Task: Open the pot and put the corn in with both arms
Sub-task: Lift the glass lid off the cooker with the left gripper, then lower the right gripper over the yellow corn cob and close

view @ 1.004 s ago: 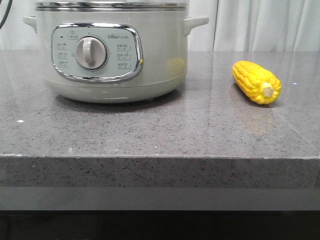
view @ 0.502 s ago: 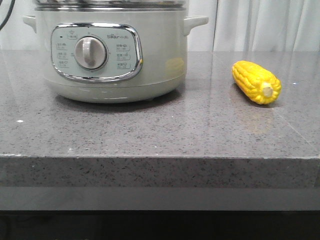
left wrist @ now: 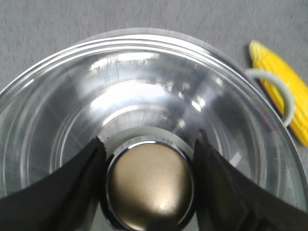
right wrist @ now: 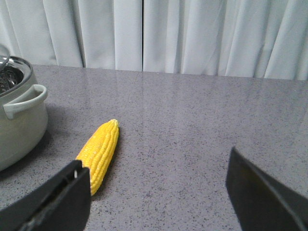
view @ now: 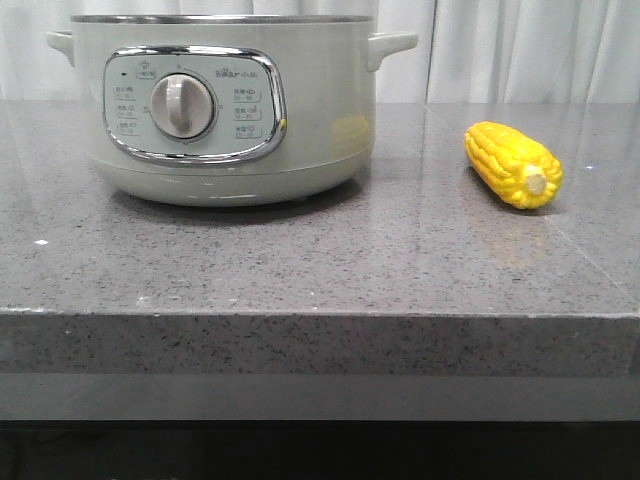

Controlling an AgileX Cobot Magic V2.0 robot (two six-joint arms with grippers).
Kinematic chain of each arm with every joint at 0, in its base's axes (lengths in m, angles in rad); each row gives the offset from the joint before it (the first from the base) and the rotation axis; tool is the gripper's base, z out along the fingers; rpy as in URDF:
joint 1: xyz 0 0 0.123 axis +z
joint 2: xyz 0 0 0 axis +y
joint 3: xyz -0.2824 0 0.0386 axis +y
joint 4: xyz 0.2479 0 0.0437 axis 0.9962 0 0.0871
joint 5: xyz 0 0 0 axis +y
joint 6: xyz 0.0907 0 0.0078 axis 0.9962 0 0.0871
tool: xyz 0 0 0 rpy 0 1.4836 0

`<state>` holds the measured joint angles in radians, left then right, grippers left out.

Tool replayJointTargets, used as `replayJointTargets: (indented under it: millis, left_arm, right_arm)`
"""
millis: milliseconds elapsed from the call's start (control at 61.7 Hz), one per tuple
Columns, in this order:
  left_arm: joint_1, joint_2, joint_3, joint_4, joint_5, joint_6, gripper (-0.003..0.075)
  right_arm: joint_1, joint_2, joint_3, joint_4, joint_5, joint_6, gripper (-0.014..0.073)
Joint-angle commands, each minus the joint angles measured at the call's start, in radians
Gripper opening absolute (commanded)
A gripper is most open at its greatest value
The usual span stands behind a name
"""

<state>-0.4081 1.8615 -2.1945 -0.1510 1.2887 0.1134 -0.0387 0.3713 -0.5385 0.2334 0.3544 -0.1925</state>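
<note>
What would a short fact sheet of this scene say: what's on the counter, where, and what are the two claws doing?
surface: grey speckled counter, white curtains behind
pot: pale green cooker on the left, dial facing the camera
lid: glass lid with a round metal knob, seen from above
left gripper: fingers on either side of the knob, close against it
corn: yellow cob lying on the counter right of the pot, apart from it
right gripper: open, hovering near the corn, holding nothing
</note>
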Motion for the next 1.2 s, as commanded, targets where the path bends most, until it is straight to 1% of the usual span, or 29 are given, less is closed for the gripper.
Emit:
replayJointTargets:
  millis: [0, 97, 243, 356, 470, 567, 680, 745, 923, 1069, 1182]
  left_arm:
    - [0.025, -0.095, -0.041, -0.011, -0.03, -0.021, 0.0204]
    - [0.049, -0.127, -0.021, -0.011, -0.03, -0.027, 0.0172]
    - [0.06, -0.197, 0.025, -0.011, -0.035, -0.027, 0.0113]
    - [0.06, -0.271, 0.121, -0.009, -0.071, -0.027, 0.0083]
    - [0.06, -0.368, 0.267, 0.017, -0.184, -0.027, 0.0081]
    - [0.06, -0.495, 0.458, 0.048, -0.315, -0.042, 0.0081]
    - [0.06, -0.612, 0.63, 0.067, -0.377, -0.045, 0.0081]
    - [0.06, -0.661, 0.699, 0.077, -0.392, -0.045, 0.0081]
    - [0.06, -0.773, 0.817, 0.095, -0.408, -0.073, 0.0081]
    - [0.06, -0.841, 0.872, 0.097, -0.407, -0.081, 0.0082]
    - [0.06, -0.879, 0.901, 0.117, -0.407, -0.098, 0.0083]
  right_arm:
    - [-0.004, 0.013, -0.031, -0.003, -0.074, -0.007, 0.0594]
    - [-0.004, 0.013, -0.031, -0.003, -0.071, -0.007, 0.0594]
    - [-0.004, 0.013, -0.031, -0.003, -0.065, -0.007, 0.0594]
    - [-0.004, 0.013, -0.031, -0.003, -0.065, -0.007, 0.0594]
    - [-0.004, 0.013, -0.031, -0.003, -0.065, -0.007, 0.0594]
    - [-0.004, 0.014, -0.031, -0.003, -0.065, -0.007, 0.0594]
    - [-0.004, 0.022, -0.031, -0.003, -0.065, -0.007, 0.0594]
    - [-0.004, 0.034, -0.031, -0.003, -0.065, -0.007, 0.0594]
    - [-0.004, 0.081, -0.031, -0.003, -0.069, -0.007, 0.0594]
    - [-0.004, 0.125, -0.032, -0.003, -0.104, -0.007, 0.0594]
    - [0.0, 0.189, -0.049, -0.003, -0.104, -0.007, 0.0594]
